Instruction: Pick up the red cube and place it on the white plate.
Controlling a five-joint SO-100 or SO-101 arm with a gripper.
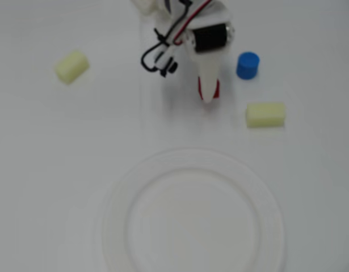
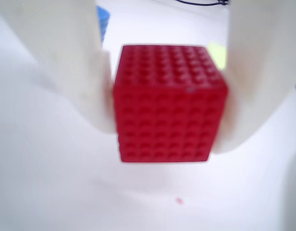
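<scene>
The red cube [image 2: 167, 103] fills the middle of the wrist view, its grid-textured faces pressed between my two white fingers [image 2: 70, 62]. My gripper [image 2: 165, 134] is shut on it. In the overhead view the gripper [image 1: 209, 93] points down the picture from the top centre. Only thin red slivers of the cube [image 1: 217, 89] show on each side of the white finger. The white plate [image 1: 120, 215] lies below it at the bottom centre, apart from the gripper. I cannot tell whether the cube rests on the white surface or hangs just above it.
A blue cylinder [image 1: 248, 65] stands just right of the gripper. One pale yellow block [image 1: 265, 114] lies lower right of it, another [image 1: 71, 67] at the upper left. Black and red cables [image 1: 160, 54] hang left of the gripper. Blue [image 2: 103, 21] and yellow [image 2: 217, 53] show behind the cube.
</scene>
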